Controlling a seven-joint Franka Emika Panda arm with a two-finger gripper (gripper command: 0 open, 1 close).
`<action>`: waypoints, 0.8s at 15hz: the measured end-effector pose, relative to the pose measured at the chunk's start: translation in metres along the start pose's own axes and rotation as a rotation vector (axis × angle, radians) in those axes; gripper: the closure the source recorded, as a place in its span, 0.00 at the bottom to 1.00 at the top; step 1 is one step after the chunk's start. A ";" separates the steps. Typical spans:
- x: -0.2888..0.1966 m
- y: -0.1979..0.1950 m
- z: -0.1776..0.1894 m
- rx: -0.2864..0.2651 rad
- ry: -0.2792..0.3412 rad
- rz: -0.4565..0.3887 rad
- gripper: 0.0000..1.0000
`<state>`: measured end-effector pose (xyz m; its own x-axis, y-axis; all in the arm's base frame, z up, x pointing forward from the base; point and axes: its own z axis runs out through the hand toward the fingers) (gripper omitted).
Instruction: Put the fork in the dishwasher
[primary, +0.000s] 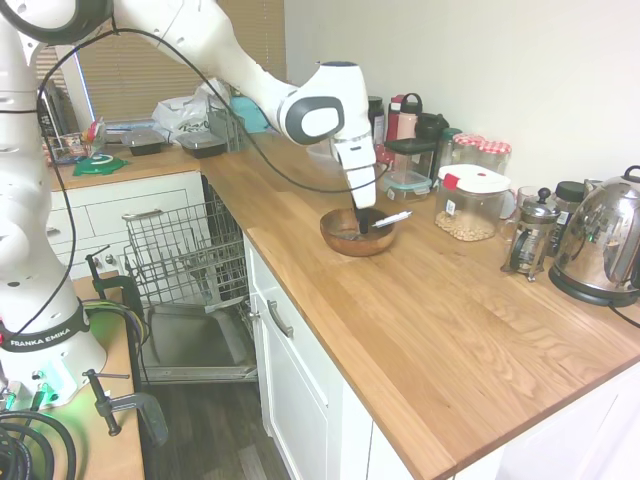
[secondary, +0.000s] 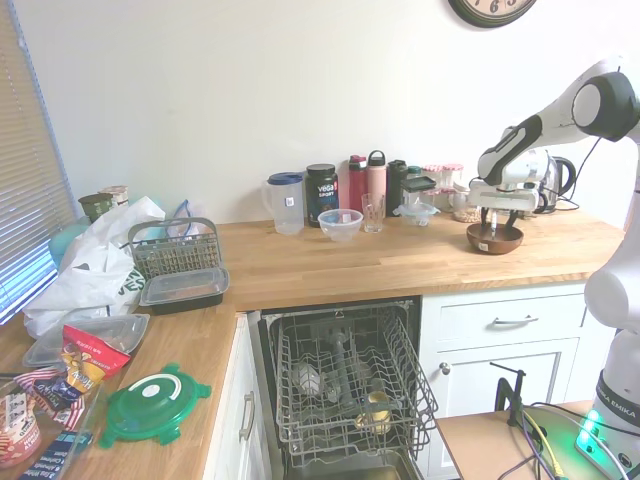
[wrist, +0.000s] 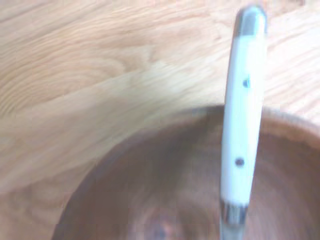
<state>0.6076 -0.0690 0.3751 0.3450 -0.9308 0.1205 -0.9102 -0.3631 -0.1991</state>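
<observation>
The fork (primary: 393, 218) lies in the brown wooden bowl (primary: 345, 243) on the counter, its pale handle sticking out over the far rim. My gripper (primary: 362, 225) reaches straight down into the bowl at the fork's inner end; whether it grips the fork does not show. Up close, the wrist view has the white handle (wrist: 242, 125) crossing the bowl's rim (wrist: 150, 135). From the other side, the gripper (secondary: 492, 228) sits low over the bowl (secondary: 495, 243). The dishwasher stands open to the left, with its wire rack (primary: 185, 250) (secondary: 345, 370) pulled out over the lowered door (primary: 195, 345).
Behind the bowl stand a lidded food jar (primary: 470, 200), a French press (primary: 528, 232), a kettle (primary: 605, 245) and several bottles (secondary: 365, 185). A grey cutlery basket (secondary: 175, 250), plastic containers and a green lid (secondary: 155, 400) crowd the counter beyond the dishwasher.
</observation>
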 end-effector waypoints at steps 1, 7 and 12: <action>0.002 -0.004 0.001 0.001 0.001 0.000 1.00; 0.003 -0.012 0.008 -0.017 -0.003 0.004 1.00; 0.012 -0.010 0.029 -0.040 -0.011 0.025 1.00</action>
<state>0.6276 -0.0773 0.3506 0.3242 -0.9401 0.1056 -0.9270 -0.3379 -0.1628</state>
